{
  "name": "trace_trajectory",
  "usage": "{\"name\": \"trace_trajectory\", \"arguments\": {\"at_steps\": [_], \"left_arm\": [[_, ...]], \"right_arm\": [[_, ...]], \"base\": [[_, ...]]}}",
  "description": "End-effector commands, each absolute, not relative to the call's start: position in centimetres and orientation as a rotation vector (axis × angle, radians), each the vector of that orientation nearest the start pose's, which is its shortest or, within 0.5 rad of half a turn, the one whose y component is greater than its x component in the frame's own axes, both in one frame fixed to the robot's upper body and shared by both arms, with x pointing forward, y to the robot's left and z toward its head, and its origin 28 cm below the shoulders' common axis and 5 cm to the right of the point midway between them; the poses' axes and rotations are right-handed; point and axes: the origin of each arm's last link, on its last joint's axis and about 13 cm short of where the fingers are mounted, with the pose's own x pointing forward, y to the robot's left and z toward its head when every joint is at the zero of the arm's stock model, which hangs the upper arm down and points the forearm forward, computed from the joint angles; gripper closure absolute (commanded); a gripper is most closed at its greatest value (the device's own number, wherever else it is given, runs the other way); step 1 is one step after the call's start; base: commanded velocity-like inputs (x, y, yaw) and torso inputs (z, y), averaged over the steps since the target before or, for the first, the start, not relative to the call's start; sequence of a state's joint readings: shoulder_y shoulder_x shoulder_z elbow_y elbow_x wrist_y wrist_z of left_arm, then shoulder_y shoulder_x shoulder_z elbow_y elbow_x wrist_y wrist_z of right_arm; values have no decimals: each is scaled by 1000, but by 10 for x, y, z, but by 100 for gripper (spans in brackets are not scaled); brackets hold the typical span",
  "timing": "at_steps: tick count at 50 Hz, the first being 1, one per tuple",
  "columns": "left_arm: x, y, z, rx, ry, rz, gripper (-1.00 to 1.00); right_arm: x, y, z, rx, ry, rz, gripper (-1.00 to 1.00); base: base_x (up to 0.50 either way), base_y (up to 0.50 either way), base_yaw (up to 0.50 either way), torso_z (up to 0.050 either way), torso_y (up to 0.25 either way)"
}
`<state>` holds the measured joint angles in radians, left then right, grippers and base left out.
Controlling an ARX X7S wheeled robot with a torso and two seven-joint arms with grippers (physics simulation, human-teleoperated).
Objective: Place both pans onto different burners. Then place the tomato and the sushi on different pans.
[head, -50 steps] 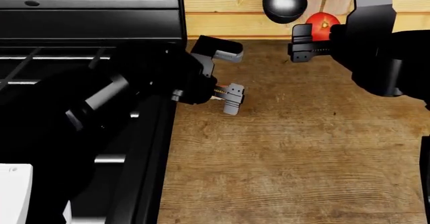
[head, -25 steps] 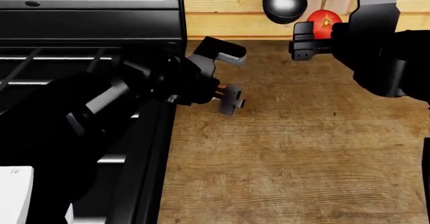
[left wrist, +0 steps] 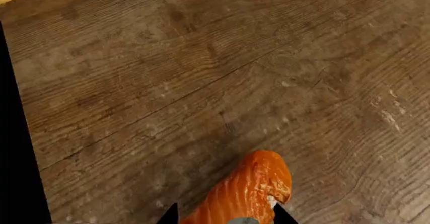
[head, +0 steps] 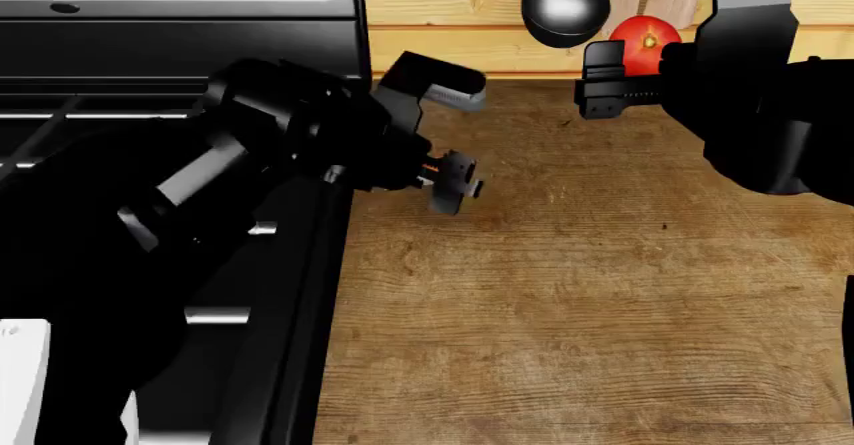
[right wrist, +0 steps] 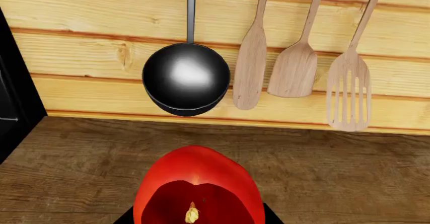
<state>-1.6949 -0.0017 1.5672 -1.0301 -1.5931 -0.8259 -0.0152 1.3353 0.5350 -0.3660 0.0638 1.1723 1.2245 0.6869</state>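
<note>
a black ladle (right wrist: pixel 186 78) and three wooden utensils, two spatulas (right wrist: pixel 251 68) and a slotted turner (right wrist: pixel 348 83), hang on the plank wall (right wrist: pixel 80 43) behind the wooden worktop (head: pixel 574 315), and the black stove (head: pixel 174 25) fills the head view's left side, much of it blocked by the bulky left arm. that arm reaches across the stove's edge, its wrist turned so the left pincer (head: pixel 447 135) lies sideways above the worktop, one finger near the wall and the other toward the robot. the head view gives only a speck of orange between them, but the left wrist view shows the sushi (left wrist: pixel 250 189), orange top with a bit of white rice, seemingly clamped between the dark finger tips and held over bare wood. the right arm comes in from the head view's upper right, and the right pincer (head: pixel 627 65) is closed around the tomato (right wrist: pixel 198 189), raised near the wall just below the ladle. the right wrist view shows the tomato's stem mark and the dark fingers on either side. neither pan nor any burner is clearly visible.
</note>
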Motion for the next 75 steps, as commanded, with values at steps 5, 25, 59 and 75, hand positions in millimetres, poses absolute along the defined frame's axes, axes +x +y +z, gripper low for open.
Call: {"name": "trace_trajectory", "arguments": {"at_steps": [5,25,59,75], "left_arm": [[386,147,351,216,575,-437,100],[274,193,409,265,399,-334,100],[246,216,426,228,349,-243,100],[247,219,426,213,344,-239,100]], "right_arm": [[313,-144,324,-101,176,-46,100],[298,-137,335,-123,180,-18,100],[283,-132,346,-206,95,-75,100],[285,-131,347,-179,98,-81,100]], "base": [[0,0,0,0,0],[0,0,0,0,0],[0,200,0,0,0],[-238,294,0,0,0]]}}
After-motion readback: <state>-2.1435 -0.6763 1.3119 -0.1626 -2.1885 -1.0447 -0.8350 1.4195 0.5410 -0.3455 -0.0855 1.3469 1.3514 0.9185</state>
